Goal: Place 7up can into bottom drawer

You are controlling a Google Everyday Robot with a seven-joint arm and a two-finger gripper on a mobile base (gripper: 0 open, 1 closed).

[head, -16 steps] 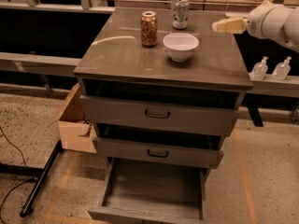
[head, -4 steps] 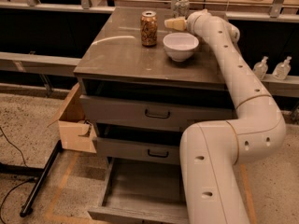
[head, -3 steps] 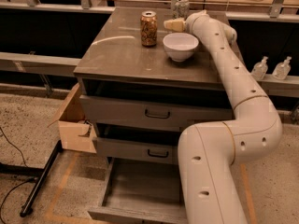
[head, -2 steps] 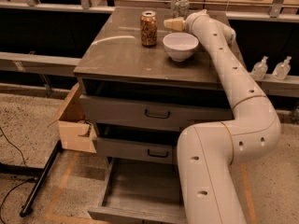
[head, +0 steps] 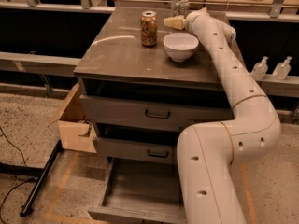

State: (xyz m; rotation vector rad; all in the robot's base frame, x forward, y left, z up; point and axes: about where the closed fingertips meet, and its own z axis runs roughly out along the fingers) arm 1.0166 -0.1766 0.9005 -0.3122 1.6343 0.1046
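Note:
The 7up can (head: 181,6) stands upright at the back of the cabinet top (head: 117,55), behind the white bowl. My gripper (head: 173,22) reaches over the top from the right and sits just in front of and below the can, between the can and the bowl; whether it touches the can cannot be told. The bottom drawer (head: 140,192) is pulled out at floor level, and its wooden tray shows nothing inside. My arm (head: 233,125) hides the drawer's right part.
A brown-gold speckled can (head: 149,28) stands left of the gripper. A white bowl (head: 181,45) sits right in front of it. The two upper drawers (head: 156,112) are slightly ajar. A cardboard box (head: 74,122) stands left of the cabinet. Two bottles (head: 271,69) stand at the right.
Since the earliest frame the arm has swung in from the right across the cabinet top to the 7up can. Over the last second it has barely moved.

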